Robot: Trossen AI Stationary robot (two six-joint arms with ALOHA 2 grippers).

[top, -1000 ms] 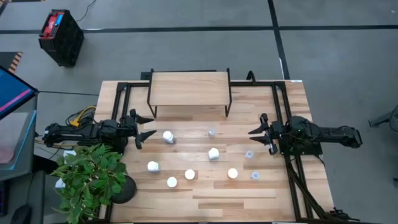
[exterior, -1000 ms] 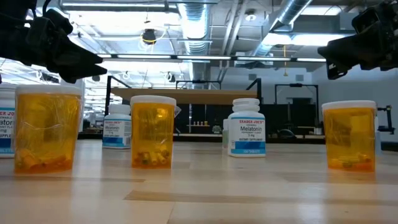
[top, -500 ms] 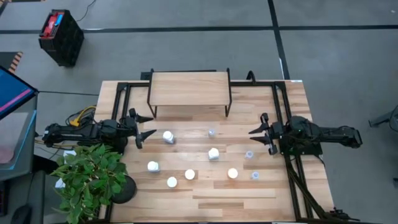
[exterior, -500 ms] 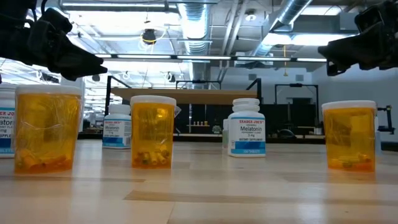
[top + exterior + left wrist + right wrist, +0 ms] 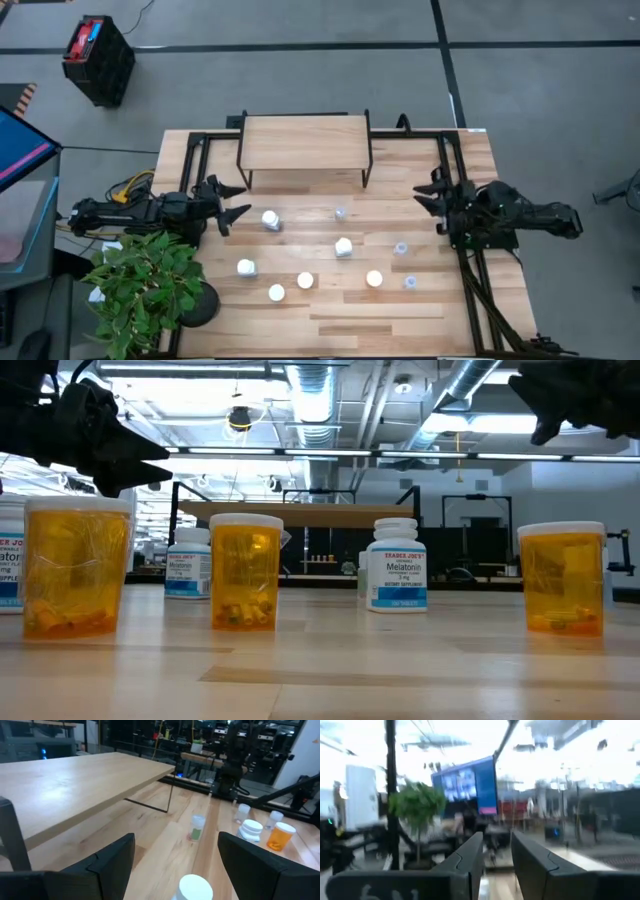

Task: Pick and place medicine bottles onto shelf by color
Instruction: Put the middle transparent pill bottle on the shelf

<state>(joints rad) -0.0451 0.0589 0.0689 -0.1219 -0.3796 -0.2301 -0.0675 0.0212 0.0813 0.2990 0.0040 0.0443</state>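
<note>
Table (image 5: pixel 400 310): bottles (image 5: pixel 343 247) between open left hand (image 5: pixel 232 205), right hand (image 5: pixel 432 196).

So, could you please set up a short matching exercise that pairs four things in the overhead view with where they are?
Things:
1. shelf
2. left tool
3. right tool
4. potted plant

Places:
A. on the table's near left corner
B. far middle of the table
C. right edge of the table, open
D. left edge of the table, open, near a white bottle

Pairs: 1-B, 2-D, 3-C, 4-A
</note>
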